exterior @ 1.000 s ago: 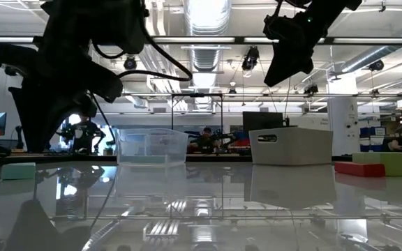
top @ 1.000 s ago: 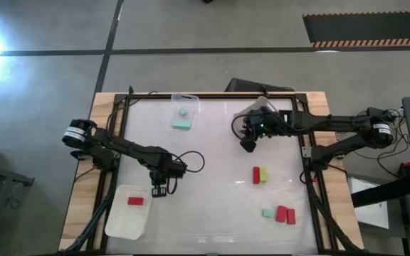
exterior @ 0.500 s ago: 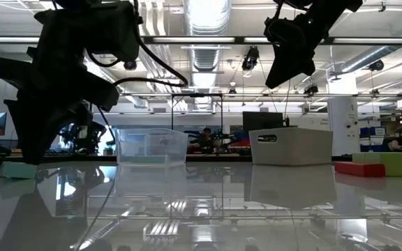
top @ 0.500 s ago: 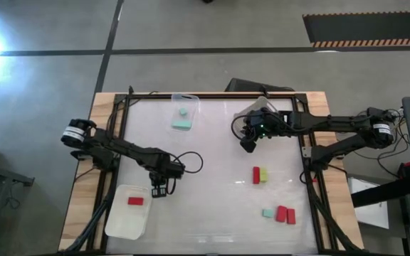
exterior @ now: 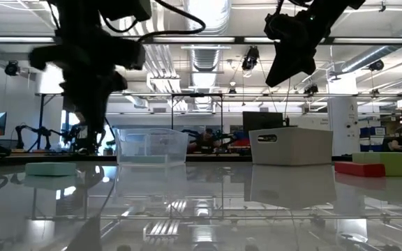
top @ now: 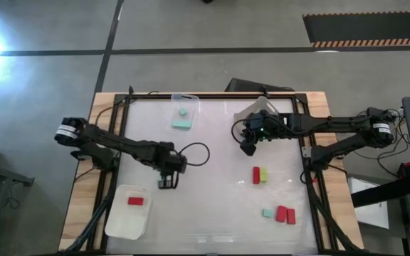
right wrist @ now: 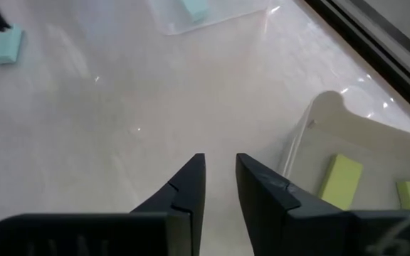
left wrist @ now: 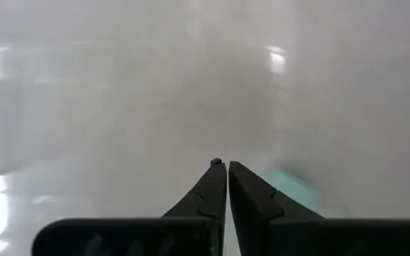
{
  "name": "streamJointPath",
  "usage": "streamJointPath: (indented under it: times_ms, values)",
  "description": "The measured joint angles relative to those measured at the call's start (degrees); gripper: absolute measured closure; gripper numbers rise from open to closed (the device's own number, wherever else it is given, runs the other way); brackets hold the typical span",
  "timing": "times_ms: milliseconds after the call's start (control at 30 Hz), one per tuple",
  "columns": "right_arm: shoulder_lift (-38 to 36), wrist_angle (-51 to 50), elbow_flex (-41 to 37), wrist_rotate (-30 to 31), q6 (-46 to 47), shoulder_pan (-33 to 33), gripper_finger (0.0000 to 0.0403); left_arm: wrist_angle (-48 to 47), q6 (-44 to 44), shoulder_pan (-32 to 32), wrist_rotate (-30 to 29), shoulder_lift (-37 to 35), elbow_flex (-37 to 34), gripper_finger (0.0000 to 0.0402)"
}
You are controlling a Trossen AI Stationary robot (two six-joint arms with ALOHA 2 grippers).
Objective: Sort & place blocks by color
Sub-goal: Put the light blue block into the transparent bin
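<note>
My left gripper (top: 165,183) is shut and hangs low over the table, just right of the near-left tray (top: 119,224), which holds one red block (top: 135,201). A mint-teal block (left wrist: 294,185) lies flat below its fingers; this block (exterior: 51,169) is mostly hidden under the gripper in the high view. My right gripper (top: 247,147) is open and empty, raised beside the far-right tray (right wrist: 312,114), where yellow-green blocks (right wrist: 340,181) lie. Two mint-teal blocks (top: 182,125) sit in the far tray (top: 191,99). My left gripper: the mint-teal block (left wrist: 294,185) lies below the fingers, and they do not touch. The block rests flat on the table.
Loose on the table's right half are a red block (top: 257,175) beside a yellow-green one (top: 264,175). Nearer the front lie a mint-teal block (top: 268,212) and two red ones (top: 281,213). A black frame (top: 306,153) edges the table. The middle is bare.
My left gripper has moved a little toward the table's right and far edges, away from the near-left tray, staying shut, and its arm has swung. In the low view the mint-teal block below it has slid toward the right and turned, so that it shows broader.
</note>
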Motion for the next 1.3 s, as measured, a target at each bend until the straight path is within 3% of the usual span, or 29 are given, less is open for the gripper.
streamJointPath:
  times_ms: [133,267,633,800,1167,1300]
  values:
    - [0.00,0.11,-0.07,0.04,-0.01,0.34,0.0334,-0.13,5.91,-0.11,10.03,-1.83,-1.90,0.0400]
    - [0.00,0.18,-0.14,0.14,-0.05,0.49,0.0331,1.12,8.91,-0.04,13.97,-1.38,-3.21,0.0385]
    - [0.00,0.20,-0.79,0.13,-0.03,0.56,0.0334,0.81,9.38,-0.11,13.27,1.06,-5.59,0.0207]
    - [0.00,0.18,-0.85,0.13,-0.03,0.56,0.0332,0.99,12.13,-0.25,10.26,1.06,-5.90,0.0155]
    - [0.00,0.20,-2.06,0.13,-0.03,0.56,0.0329,5.14,12.41,-0.72,12.37,1.06,-9.32,0.0146]
    - [0.00,0.59,-2.36,0.13,0.22,0.56,0.0334,5.21,12.58,-0.72,9.97,1.06,-10.04,0.0146]
